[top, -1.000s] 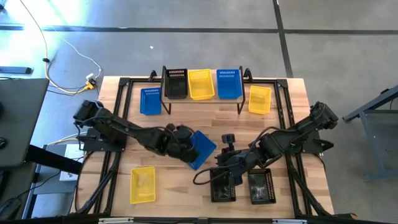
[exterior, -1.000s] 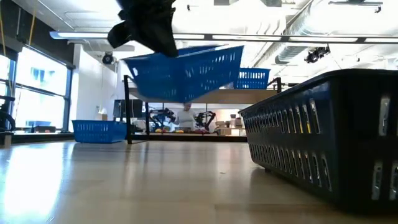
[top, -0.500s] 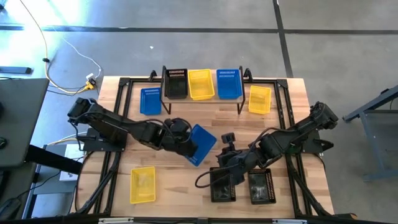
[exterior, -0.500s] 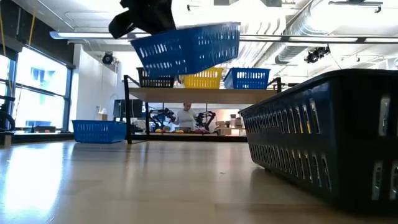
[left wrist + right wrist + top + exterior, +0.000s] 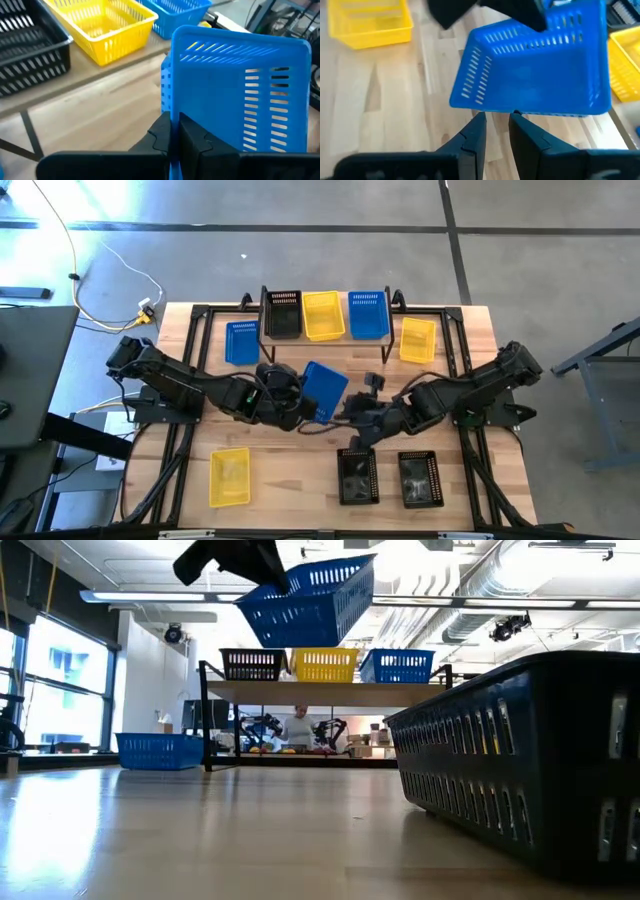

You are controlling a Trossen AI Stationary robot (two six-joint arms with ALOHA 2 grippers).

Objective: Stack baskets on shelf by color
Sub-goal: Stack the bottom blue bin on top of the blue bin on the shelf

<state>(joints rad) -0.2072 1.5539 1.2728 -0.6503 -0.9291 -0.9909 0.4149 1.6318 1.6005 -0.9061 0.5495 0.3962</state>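
From above, nine baskets show. Three are blue: one (image 5: pixel 367 314) on the shelf (image 5: pixel 326 337), one (image 5: pixel 241 342) on the table (image 5: pixel 300 480) left of the shelf, and one tilted basket (image 5: pixel 322 390) clamped in the left hand (image 5: pixel 300 406) over mid-table. Three are yellow: one (image 5: pixel 323 314) on the shelf, one (image 5: pixel 417 339) right of it, one (image 5: pixel 230 476) near the front left. Three are black: one (image 5: pixel 282 313) on the shelf and two (image 5: pixel 358 478) (image 5: pixel 420 479) side by side at the front. The right hand (image 5: pixel 352 412) sits just beside the lifted basket. At table height, that blue basket (image 5: pixel 310 602) hangs tilted above the shelf's row of three. The left wrist view shows fingers (image 5: pixel 192 141) pinched on its rim (image 5: pixel 240 40). The right wrist view shows fingers (image 5: pixel 472 135) slightly apart, holding nothing, below the basket.
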